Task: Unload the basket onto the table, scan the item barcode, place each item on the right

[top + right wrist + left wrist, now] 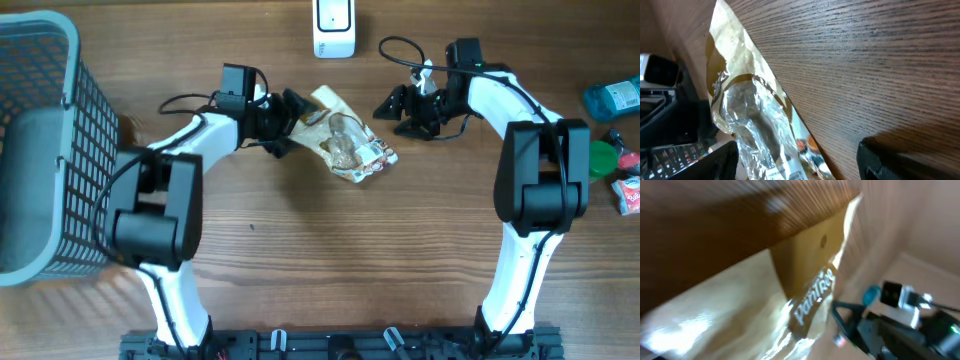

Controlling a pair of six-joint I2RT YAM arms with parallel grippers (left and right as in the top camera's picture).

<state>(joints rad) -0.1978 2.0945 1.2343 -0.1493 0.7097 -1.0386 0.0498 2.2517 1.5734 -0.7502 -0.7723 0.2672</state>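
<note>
Gold-tan and clear, white lettering: crinkly plastic snack packet (345, 140). Brown, fine-grained: wooden table (300, 250). Grey lattice: plastic basket (95, 130). White: box-shaped scanner (333, 25).

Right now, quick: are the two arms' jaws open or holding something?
Left gripper: open, at the packet's end.
Right gripper: open, holding nothing.

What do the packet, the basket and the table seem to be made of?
Packet: thin plastic film, glossy, partly clear; it crinkles and glints. Basket: probably moulded plastic, matt grey-blue, open grid walls. Table: wood or wood-look laminate, brown, visible grain.
</note>
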